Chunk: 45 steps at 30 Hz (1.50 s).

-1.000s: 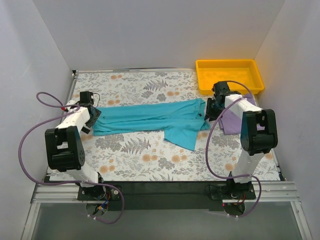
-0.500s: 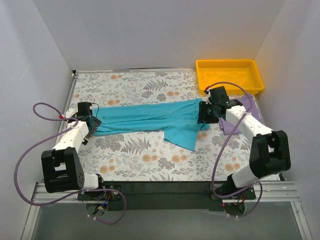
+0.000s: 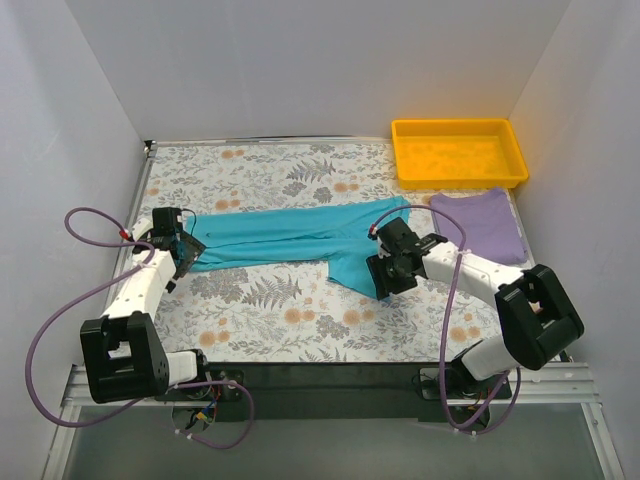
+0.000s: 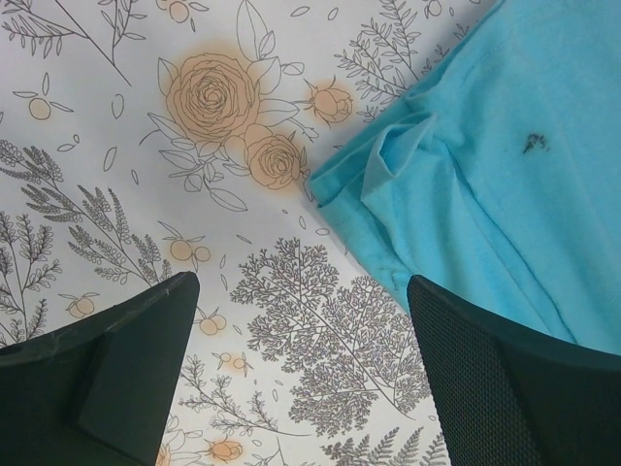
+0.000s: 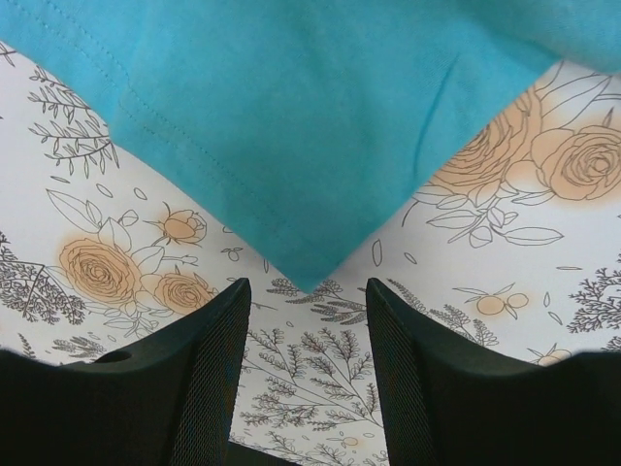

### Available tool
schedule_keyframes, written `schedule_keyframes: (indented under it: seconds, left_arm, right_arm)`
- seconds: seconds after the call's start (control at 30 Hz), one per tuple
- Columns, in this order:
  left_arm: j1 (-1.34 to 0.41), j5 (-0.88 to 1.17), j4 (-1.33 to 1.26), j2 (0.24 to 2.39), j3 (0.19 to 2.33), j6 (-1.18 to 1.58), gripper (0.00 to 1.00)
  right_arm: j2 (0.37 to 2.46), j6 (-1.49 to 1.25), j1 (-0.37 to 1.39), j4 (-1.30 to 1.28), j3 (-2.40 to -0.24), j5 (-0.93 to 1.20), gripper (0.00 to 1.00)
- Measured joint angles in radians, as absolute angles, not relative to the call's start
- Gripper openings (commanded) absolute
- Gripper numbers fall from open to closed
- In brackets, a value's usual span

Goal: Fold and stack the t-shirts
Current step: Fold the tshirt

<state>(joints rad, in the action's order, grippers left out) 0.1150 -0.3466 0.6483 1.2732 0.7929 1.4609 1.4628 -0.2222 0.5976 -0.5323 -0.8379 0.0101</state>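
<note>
Tray beside lavender t-shirt, perhaps touching

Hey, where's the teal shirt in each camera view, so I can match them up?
Top external: teal shirt spread across the middle.
Left wrist: teal shirt fills the upper right, bunched corner pointing left.
Right wrist: teal shirt across the top, one corner pointing down.
Shared landmark: floral cloth beneath it in all three.

Bright, even light all round, with faint, soft shadows. Between the right fingers everything looks sharp; the fingers themselves sit dark.
</note>
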Motion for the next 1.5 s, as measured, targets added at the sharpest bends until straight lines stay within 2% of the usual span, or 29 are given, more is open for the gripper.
schedule_keyframes:
  seconds: [0.27,0.33,0.43,0.47,0.57,0.83,1.17,1.5]
  left_arm:
    - [0.115,-0.307,0.665,1.264,0.793,1.453,0.82]
    - [0.115,-0.300,0.669,1.262,0.793,1.453,0.82]
    - [0.115,-0.295,0.674,1.257,0.793,1.451,0.82]
    - [0.115,-0.294,0.675,1.254,0.793,1.451,0.82]
    - [0.115,-0.287,0.678,1.250,0.793,1.450,0.82]
    - [0.115,-0.279,0.685,1.249,0.797,1.449,0.81]
    - [0.115,-0.259,0.692,1.254,0.820,1.449,0.81]
    - [0.115,-0.220,0.697,1.290,0.831,1.435,0.80]
  right_arm:
    - [1.510,-0.234,0.644,-0.524,-0.834,-0.047,0.45]
    - [1.531,-0.236,0.651,-0.520,-0.846,-0.059,0.40]
    - [1.551,-0.237,0.663,-0.513,-0.861,-0.074,0.26]
    - [1.557,-0.237,0.665,-0.511,-0.866,-0.078,0.16]
    - [1.567,-0.245,0.675,-0.500,-0.875,-0.081,0.01]
    - [1.600,-0.230,0.682,-0.553,-0.973,-0.148,0.01]
    - [1.779,-0.152,0.573,-0.575,-1.416,-0.207,0.01]
    - [2.024,-0.117,0.466,-0.581,-1.733,-0.198,0.01]
